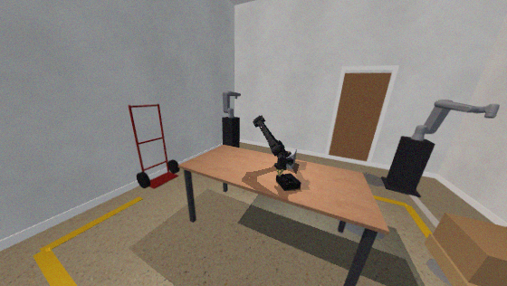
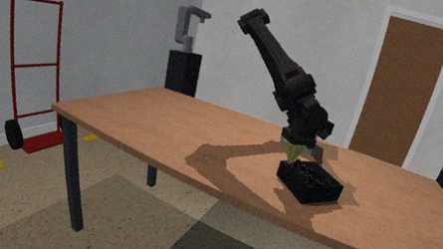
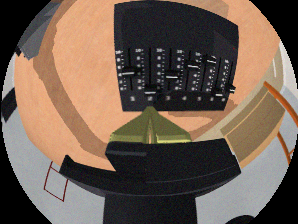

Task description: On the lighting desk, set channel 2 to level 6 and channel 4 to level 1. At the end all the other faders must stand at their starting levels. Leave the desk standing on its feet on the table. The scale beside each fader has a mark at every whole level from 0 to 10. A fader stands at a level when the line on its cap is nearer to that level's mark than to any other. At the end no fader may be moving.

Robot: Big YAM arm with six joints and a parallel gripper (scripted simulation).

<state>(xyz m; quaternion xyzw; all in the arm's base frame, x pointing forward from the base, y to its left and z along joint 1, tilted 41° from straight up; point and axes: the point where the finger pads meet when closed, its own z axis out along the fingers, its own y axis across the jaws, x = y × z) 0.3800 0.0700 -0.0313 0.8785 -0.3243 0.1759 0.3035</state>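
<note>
Lighting desk [image 2: 309,182] upright mid-table [image 2: 151,121]; my end effector [image 3: 150,112] pinched shut, empty, at near-edge fader caps. Risk: closed tip nudging neighbouring fader, shifting desk.

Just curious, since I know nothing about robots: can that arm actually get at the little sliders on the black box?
Probably yes. The shut end effector hangs just above the desk's faders, with nothing between them.

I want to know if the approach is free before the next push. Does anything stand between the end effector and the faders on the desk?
Nothing visible does. The shut end effector hangs just above the near edge of the desk, its tip pointing at the row of faders. Only bare table surrounds the desk.
</note>
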